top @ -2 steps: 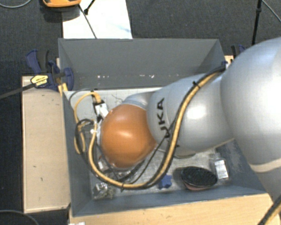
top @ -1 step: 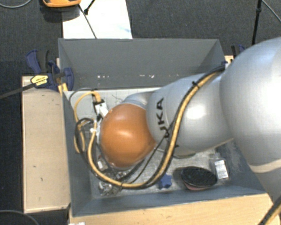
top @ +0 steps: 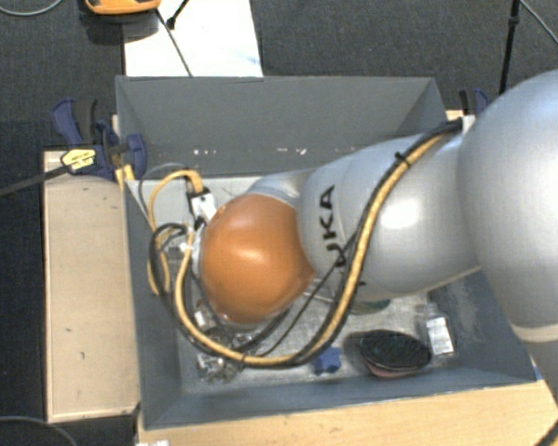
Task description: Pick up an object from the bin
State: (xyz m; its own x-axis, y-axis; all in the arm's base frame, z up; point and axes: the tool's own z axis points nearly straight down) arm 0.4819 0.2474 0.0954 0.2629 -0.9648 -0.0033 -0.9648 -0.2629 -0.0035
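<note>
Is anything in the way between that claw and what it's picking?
Can't tell: the orange wrist cover hides what lies under the gripper. The dark oval thing and small blue piece lie off to one side of it.

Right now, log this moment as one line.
arm: deep in bin, wrist over left half | grasp: hidden under orange cover | near front wall: black oval, blue bit, white block

One grey metal bin [top: 167, 400]. Three loose things can be counted in the lower right of the frame: one dark oval thing with a reddish rim [top: 393, 351], one small blue piece [top: 328, 361] just left of it, and one small white-and-silver block [top: 439, 336] on its right. The arm [top: 419, 219] hides the rest.
</note>
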